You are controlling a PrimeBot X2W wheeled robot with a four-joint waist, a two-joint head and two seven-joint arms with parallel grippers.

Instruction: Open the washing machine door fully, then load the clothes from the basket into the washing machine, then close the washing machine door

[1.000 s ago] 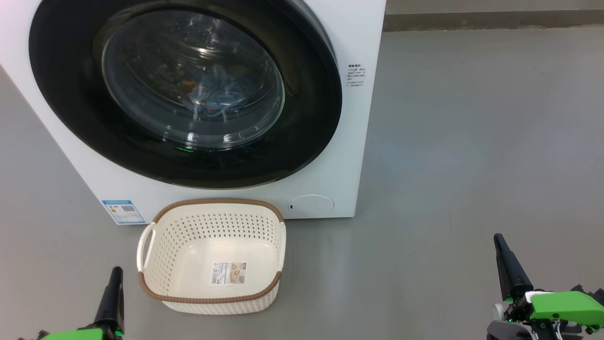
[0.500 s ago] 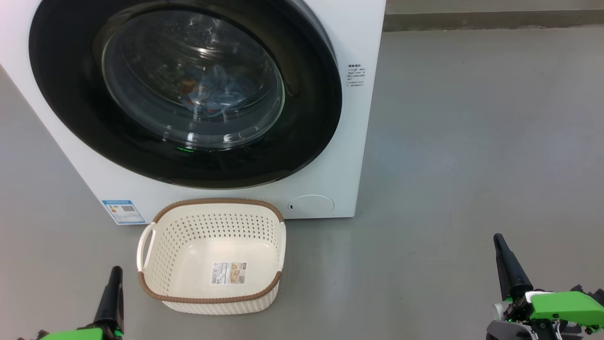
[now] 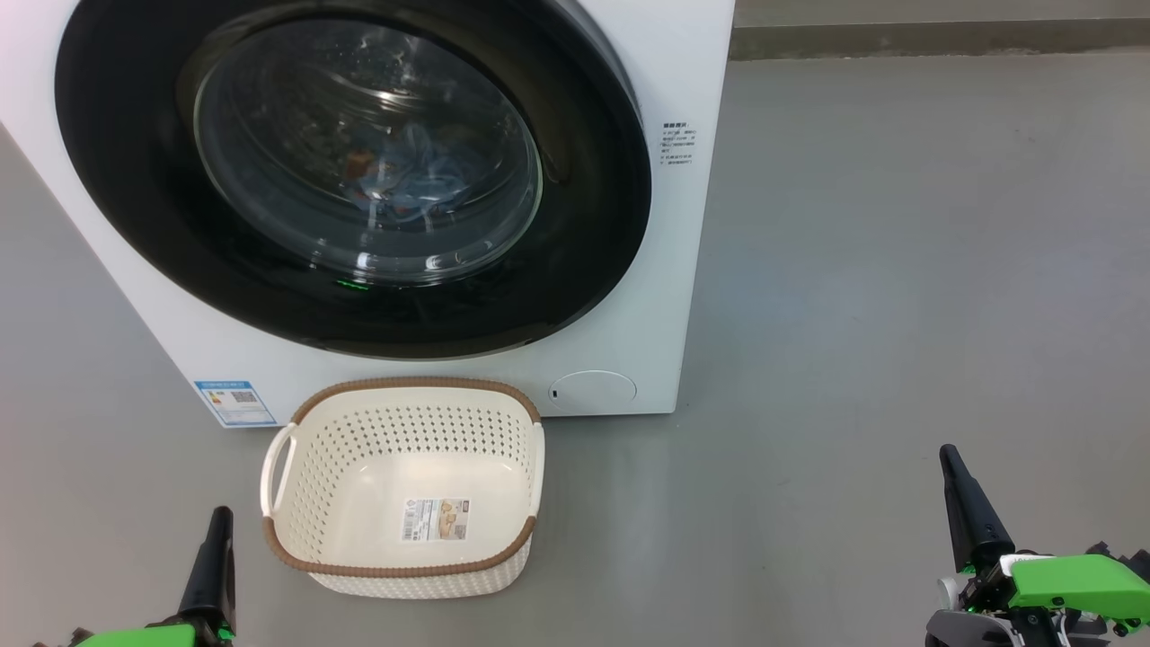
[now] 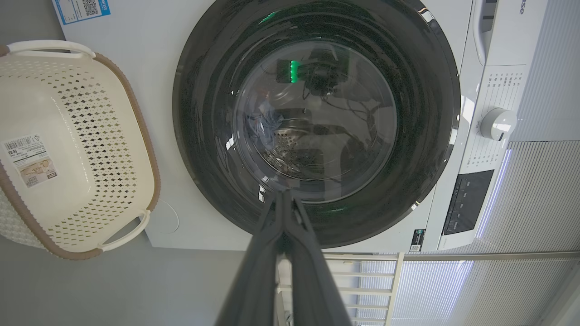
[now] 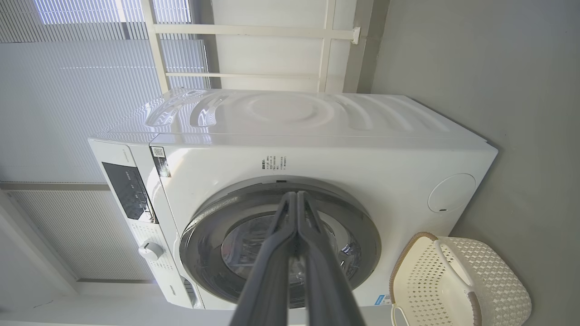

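The basket (image 3: 422, 584) lies lengthwise along the washing machine (image 3: 687, 270) front, mouth up.

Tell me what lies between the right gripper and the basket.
Bare grey floor separates the right gripper from the basket, as the head view shows.

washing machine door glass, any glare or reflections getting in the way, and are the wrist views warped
Head view: small highlights speckle the washing machine door, yet the blue clothes show through. Left wrist view: a green light and dark mirrored shapes clutter the glass. Right wrist view: the bright blinds look washed out, and the washing machine bows slightly from the wide lens.
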